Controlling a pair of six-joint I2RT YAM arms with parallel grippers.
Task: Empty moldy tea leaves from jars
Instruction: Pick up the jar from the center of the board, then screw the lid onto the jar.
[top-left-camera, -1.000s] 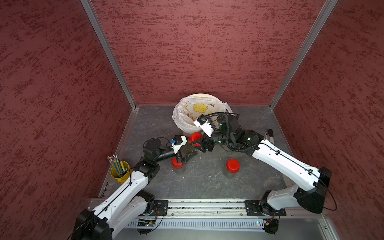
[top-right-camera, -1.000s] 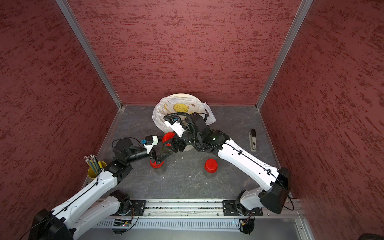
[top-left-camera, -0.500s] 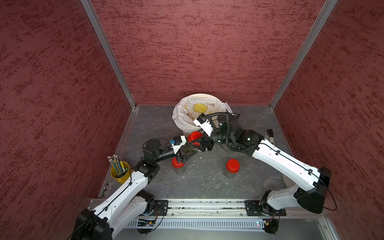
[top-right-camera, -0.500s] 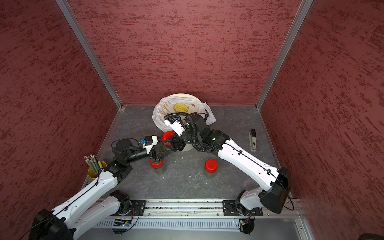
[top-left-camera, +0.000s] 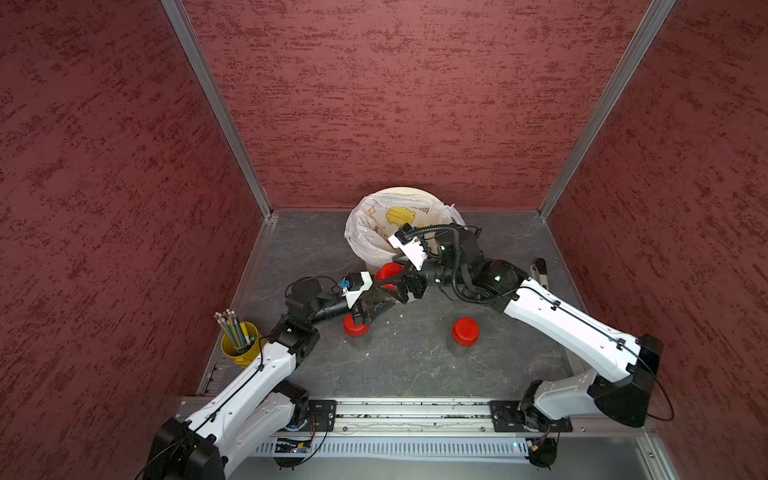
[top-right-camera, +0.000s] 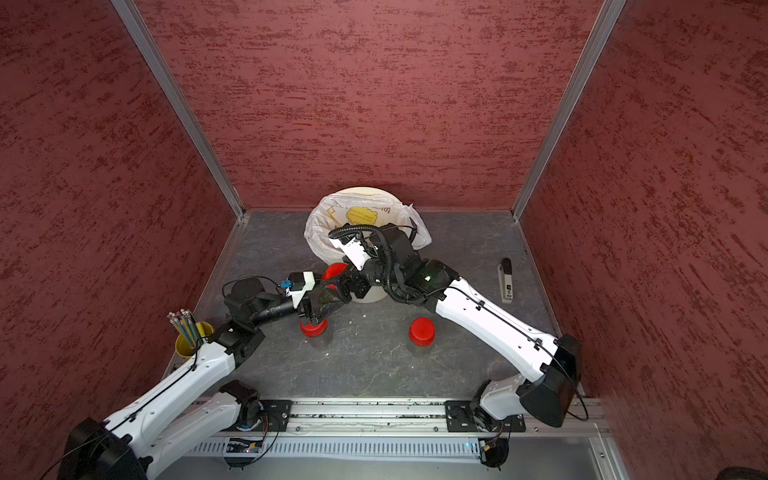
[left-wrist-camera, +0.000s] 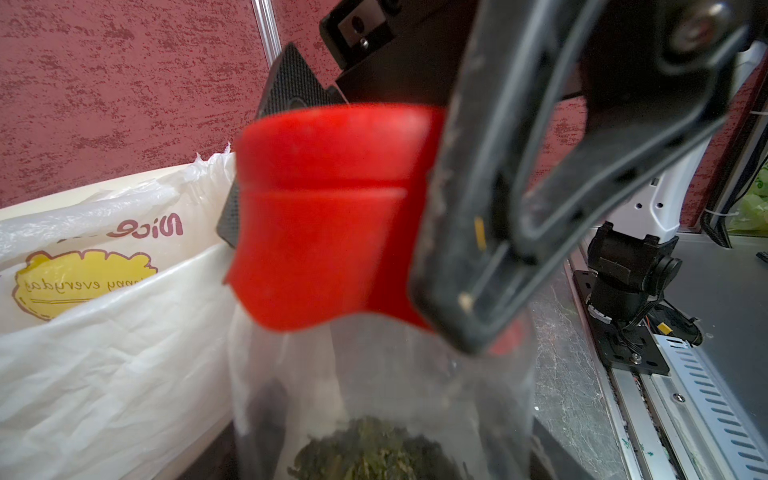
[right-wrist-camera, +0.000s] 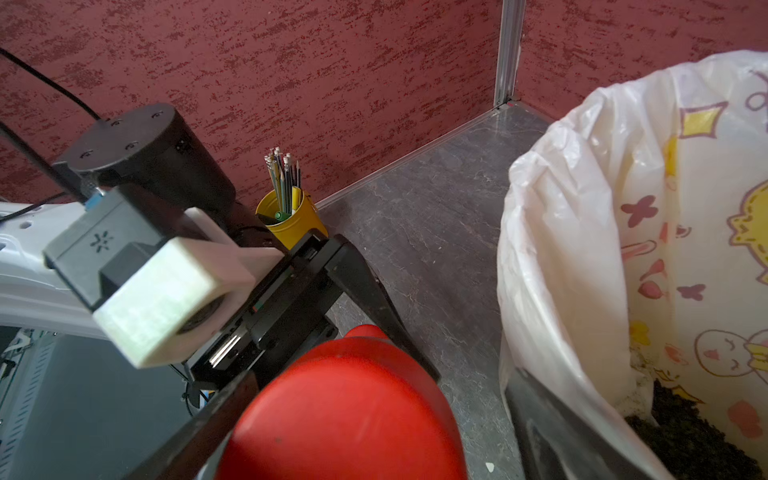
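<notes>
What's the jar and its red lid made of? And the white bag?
Jar: looks like clear plastic, maybe glass; you see leaves through it. Lid: smooth matte red plastic, probably. Bag: thin crinkly plastic film, wrinkled and half see-through.

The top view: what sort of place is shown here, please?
Probably a robot test cell, not a home: bare red panel walls in aluminium framing, two robot arms bolted to a metal rail.

held jar (top-left-camera: 376, 298) | left gripper (top-left-camera: 380, 306) clamps it | right gripper (top-left-camera: 394, 280) at its cap (top-left-camera: 388, 271) | 2 other jars (top-left-camera: 356, 326) (top-left-camera: 465, 331) stand apart
</notes>
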